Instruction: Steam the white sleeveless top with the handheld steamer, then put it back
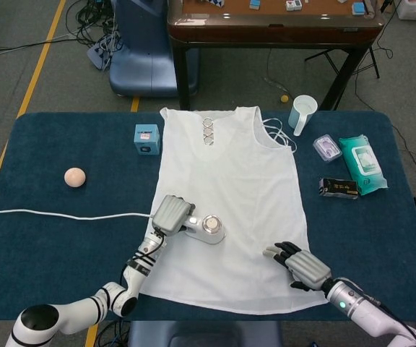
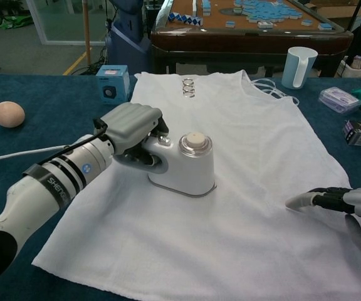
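Observation:
The white sleeveless top (image 1: 226, 195) (image 2: 230, 157) lies flat on the dark blue table, neckline at the far side. My left hand (image 1: 172, 214) (image 2: 130, 128) grips the handle of the white handheld steamer (image 1: 209, 229) (image 2: 190, 164), which stands flat on the lower left part of the top. Its white cord (image 1: 63, 214) (image 2: 17, 153) trails off to the left. My right hand (image 1: 300, 264) (image 2: 350, 207) rests on the lower right part of the top, fingers spread, holding nothing.
A small blue box (image 1: 146, 138) and a peach ball (image 1: 74, 176) sit left of the top. A white cup (image 1: 302, 113), a clear case (image 1: 326, 147), a wipes pack (image 1: 362, 164) and a dark packet (image 1: 338, 188) sit to the right.

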`<state>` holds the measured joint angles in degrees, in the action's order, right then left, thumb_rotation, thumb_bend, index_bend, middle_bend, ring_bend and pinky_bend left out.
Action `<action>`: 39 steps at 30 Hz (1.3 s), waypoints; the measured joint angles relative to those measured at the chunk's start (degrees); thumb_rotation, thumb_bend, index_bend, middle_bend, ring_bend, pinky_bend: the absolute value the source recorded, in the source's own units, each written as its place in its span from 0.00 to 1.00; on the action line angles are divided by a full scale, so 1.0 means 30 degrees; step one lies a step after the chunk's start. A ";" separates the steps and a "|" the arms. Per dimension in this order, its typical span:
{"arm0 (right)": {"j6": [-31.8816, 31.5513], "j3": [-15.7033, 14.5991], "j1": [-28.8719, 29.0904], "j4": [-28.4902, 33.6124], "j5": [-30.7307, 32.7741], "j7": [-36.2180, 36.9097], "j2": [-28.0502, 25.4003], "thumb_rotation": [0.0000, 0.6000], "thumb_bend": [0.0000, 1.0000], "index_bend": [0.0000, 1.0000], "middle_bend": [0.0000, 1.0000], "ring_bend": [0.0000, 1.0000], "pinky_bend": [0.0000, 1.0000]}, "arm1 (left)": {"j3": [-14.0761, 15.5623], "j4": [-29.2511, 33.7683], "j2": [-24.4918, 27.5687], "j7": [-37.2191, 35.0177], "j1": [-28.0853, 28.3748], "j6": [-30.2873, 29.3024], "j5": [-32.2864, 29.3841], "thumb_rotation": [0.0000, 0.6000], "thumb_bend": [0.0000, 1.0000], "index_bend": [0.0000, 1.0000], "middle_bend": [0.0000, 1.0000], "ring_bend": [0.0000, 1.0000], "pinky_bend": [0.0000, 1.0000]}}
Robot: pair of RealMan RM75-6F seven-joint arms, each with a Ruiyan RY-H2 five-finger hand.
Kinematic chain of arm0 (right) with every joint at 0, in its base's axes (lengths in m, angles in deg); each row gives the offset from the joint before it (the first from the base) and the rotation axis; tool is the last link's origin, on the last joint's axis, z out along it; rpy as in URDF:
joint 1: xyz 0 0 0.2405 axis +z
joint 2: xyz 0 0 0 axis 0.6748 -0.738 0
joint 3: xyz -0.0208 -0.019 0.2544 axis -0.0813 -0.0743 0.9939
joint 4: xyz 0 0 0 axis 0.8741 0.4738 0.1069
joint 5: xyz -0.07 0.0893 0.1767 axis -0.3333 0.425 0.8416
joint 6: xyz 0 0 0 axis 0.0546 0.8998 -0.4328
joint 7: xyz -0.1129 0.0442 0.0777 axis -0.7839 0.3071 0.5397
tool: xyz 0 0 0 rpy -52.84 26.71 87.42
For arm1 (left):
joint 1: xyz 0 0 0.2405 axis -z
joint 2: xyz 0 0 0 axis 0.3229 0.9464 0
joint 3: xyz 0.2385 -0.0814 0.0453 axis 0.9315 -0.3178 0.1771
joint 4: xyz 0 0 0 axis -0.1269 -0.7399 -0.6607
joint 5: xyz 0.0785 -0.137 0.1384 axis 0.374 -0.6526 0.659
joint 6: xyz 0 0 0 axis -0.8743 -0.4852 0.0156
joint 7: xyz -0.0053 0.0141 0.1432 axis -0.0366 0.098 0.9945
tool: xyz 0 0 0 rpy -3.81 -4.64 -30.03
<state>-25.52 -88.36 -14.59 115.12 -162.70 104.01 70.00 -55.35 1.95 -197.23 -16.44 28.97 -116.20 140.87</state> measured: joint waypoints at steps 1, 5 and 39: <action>0.0008 0.0003 0.0007 -0.0017 0.0001 0.0009 0.0007 1.00 1.00 0.00 0.10 0.00 0.00 | -0.0029 -0.0209 0.0018 -0.0060 0.0016 0.0010 -0.0017 1.00 0.12 0.80 0.76 0.63 0.67; 0.0065 0.0005 0.0042 -0.0125 -0.0004 0.0071 0.0079 1.00 1.00 0.00 0.10 0.00 0.00 | -0.0152 -0.0949 0.0126 -0.0414 0.0034 0.0047 -0.0117 1.00 0.12 0.80 0.76 0.63 0.67; -0.0011 -0.0077 0.0105 -0.0022 -0.0101 0.0097 0.0072 1.00 1.00 0.00 0.10 0.00 0.00 | -0.0059 -0.3400 -0.1306 -0.1289 0.1097 0.0183 0.0028 1.00 0.12 0.80 0.76 0.63 0.67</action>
<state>-25.55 -88.59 -14.27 115.05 -163.01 104.30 70.22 -55.53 -8.25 -201.14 -20.31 32.27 -115.65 140.96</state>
